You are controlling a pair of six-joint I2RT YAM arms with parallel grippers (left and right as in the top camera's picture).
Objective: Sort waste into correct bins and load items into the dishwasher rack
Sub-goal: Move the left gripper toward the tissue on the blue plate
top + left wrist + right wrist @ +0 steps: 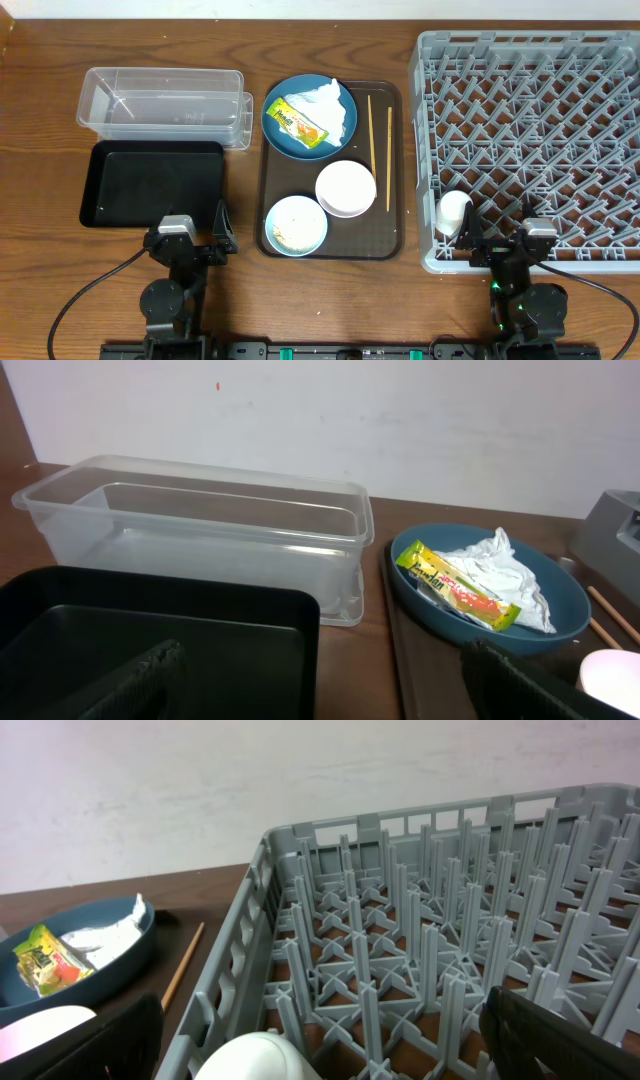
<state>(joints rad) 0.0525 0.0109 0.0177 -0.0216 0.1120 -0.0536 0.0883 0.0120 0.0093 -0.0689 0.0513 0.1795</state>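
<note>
My left claw [190, 238] and right claw [505, 240] stood wide open, empty; white cup [255, 1058] was cut off at right-wrist view's near edge.

Two bowls [345, 188] [296, 225], two chopsticks [370, 140] [389, 160], two bins [160, 105] [150, 185], one plate [283, 138], one rack [530, 100]

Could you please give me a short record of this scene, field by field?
left pincer: open, empty, at the black tray's near edge
right pincer: open, empty, at the dishwasher rack's near edge
blue plate: on serving tray, holds tissue and snack wrapper
pale blue bowl: holds rice scraps
white bowl: empty, beside chopsticks
clear tub: empty
black tray: empty
dishwasher rack: one white cup only
</note>
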